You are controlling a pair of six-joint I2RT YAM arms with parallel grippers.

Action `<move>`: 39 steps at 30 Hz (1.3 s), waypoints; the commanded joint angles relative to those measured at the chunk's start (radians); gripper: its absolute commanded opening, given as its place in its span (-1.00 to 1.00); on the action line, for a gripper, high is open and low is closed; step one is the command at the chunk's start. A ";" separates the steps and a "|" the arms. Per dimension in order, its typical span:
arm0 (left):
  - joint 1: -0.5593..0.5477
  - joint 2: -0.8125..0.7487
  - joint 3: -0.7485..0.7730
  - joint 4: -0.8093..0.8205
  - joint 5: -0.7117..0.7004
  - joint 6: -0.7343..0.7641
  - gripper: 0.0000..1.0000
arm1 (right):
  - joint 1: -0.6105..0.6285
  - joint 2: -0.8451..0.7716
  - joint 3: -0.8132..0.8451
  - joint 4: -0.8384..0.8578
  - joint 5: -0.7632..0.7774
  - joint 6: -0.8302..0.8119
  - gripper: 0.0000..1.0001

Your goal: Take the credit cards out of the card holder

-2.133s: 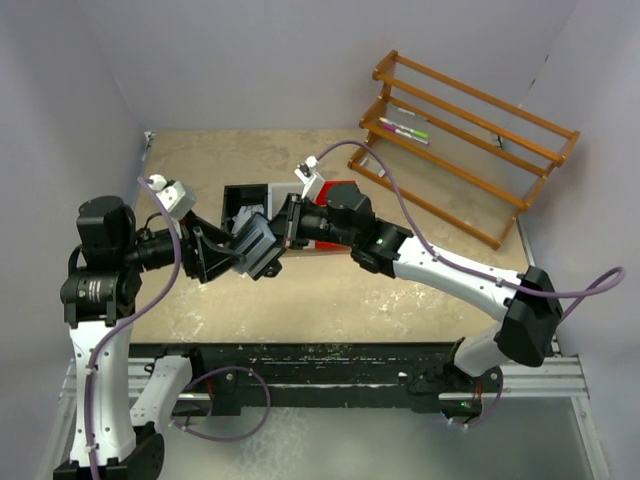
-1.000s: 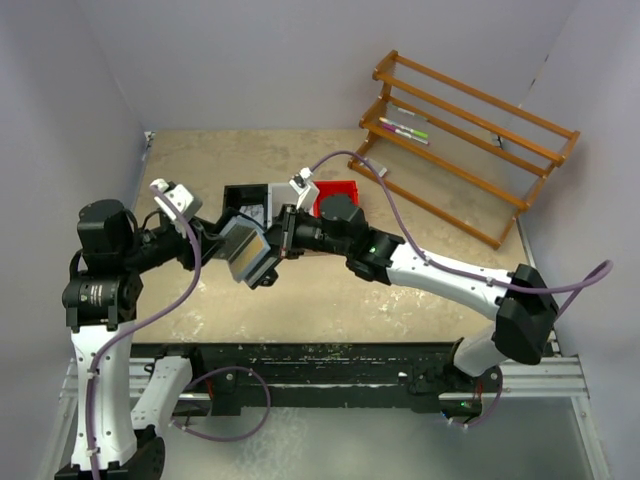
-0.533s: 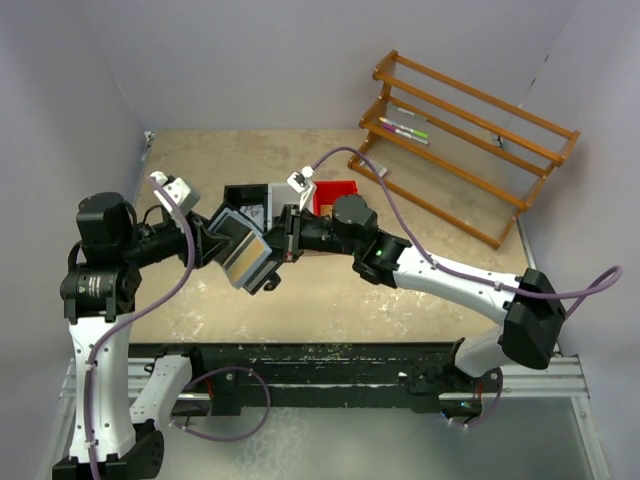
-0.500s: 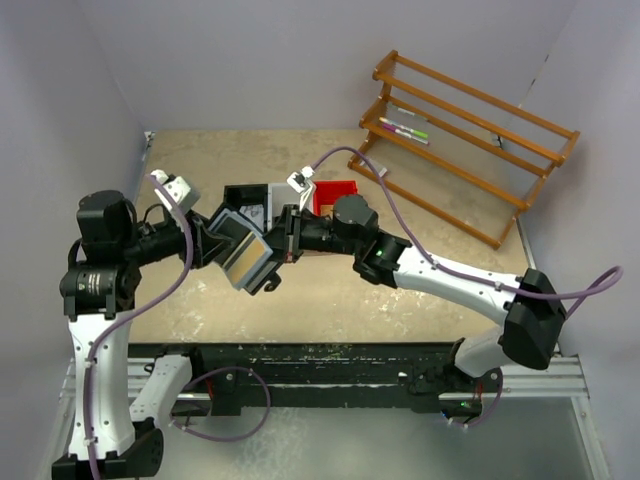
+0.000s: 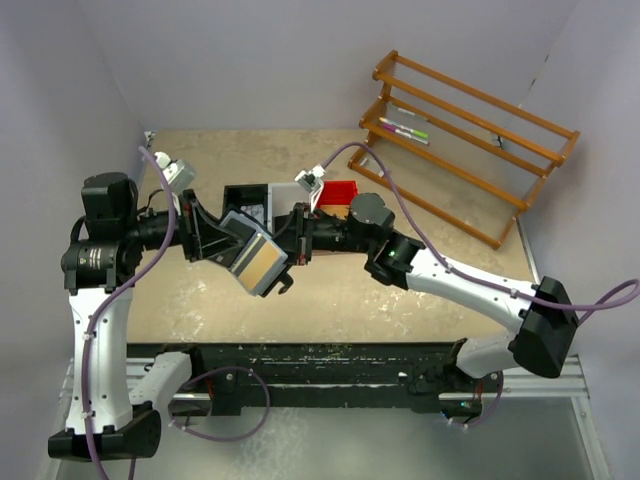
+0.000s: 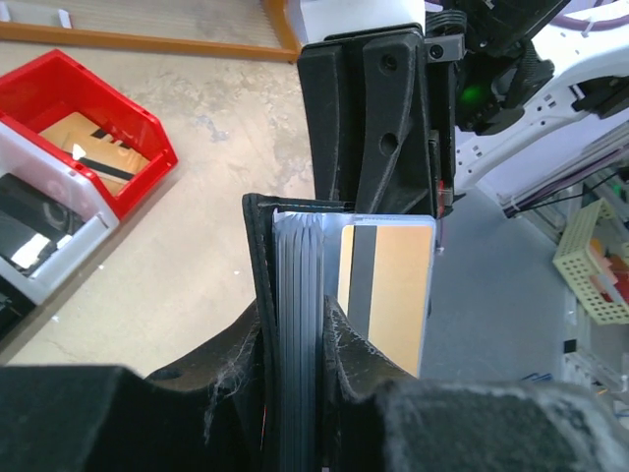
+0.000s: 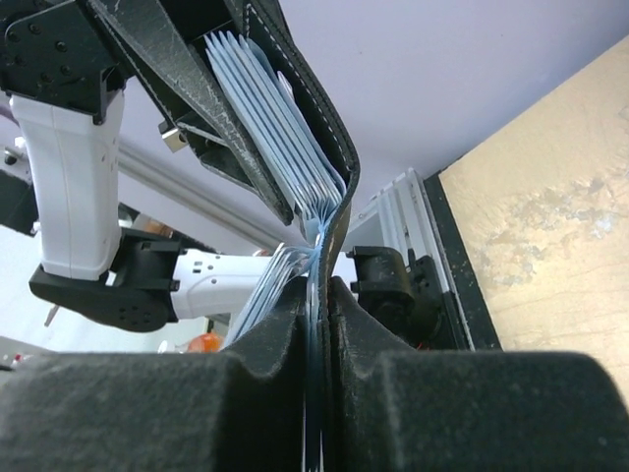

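Note:
Both grippers hold the black card holder [image 5: 250, 255] in the air over the table's middle. My left gripper [image 5: 228, 243] is shut on its body. In the left wrist view the fingers [image 6: 236, 383] clamp the black cover [image 6: 257, 256] and a stack of grey-blue plastic sleeves [image 6: 297, 295]. A tan card face with a dark stripe [image 6: 393, 285] shows beside the stack. My right gripper [image 5: 292, 250] is shut on the holder's other flap [image 7: 313, 108]. There the plastic sleeves [image 7: 257, 108] fan out, and thin blue edges lie between its fingers [image 7: 265, 393].
Joined black [image 5: 245, 200], white and red [image 5: 345, 187] trays lie on the table behind the grippers. The red tray [image 6: 88, 108] holds a tan card. A wooden rack [image 5: 470, 140] with pens stands at the back right.
The holder has been pulled open between the grippers and turned, so a tan card face now shows from above. The right gripper has moved a little up and toward the front, and the left gripper has shifted slightly.

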State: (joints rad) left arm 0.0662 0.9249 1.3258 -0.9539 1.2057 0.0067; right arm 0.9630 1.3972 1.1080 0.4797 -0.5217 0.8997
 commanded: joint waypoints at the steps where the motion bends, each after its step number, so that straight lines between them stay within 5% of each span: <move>1: 0.001 -0.016 0.040 0.062 0.089 -0.126 -0.77 | -0.029 -0.044 -0.007 0.098 -0.040 -0.014 -0.56; 5: 0.001 -0.017 0.053 0.075 0.021 -0.161 -0.86 | -0.065 -0.052 -0.003 0.053 -0.053 -0.006 0.18; 8: 0.001 -0.022 0.061 0.072 -0.056 -0.145 -0.87 | -0.114 -0.077 -0.010 -0.006 -0.048 -0.009 0.46; 18: 0.000 -0.049 0.030 0.080 -0.129 -0.119 -0.84 | -0.205 -0.153 -0.053 -0.041 -0.073 -0.016 0.78; 24: 0.001 -0.048 -0.004 0.134 -0.096 -0.193 -0.82 | -0.175 -0.062 -0.038 0.172 -0.154 0.079 0.89; 32: 0.001 -0.056 -0.045 0.166 -0.101 -0.223 -0.81 | -0.097 0.021 0.000 0.239 -0.197 0.098 0.73; 36: 0.000 -0.061 -0.068 0.182 -0.099 -0.246 -0.80 | -0.090 0.061 0.000 0.292 -0.219 0.138 0.25; 39: 0.000 -0.069 -0.089 0.198 -0.091 -0.271 -0.68 | -0.089 0.063 -0.005 0.311 -0.229 0.144 -0.31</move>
State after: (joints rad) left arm 0.0650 0.8783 1.2495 -0.8375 1.0702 -0.2070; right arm 0.8745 1.4681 1.0622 0.6827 -0.7082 1.0149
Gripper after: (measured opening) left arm 0.254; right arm 0.479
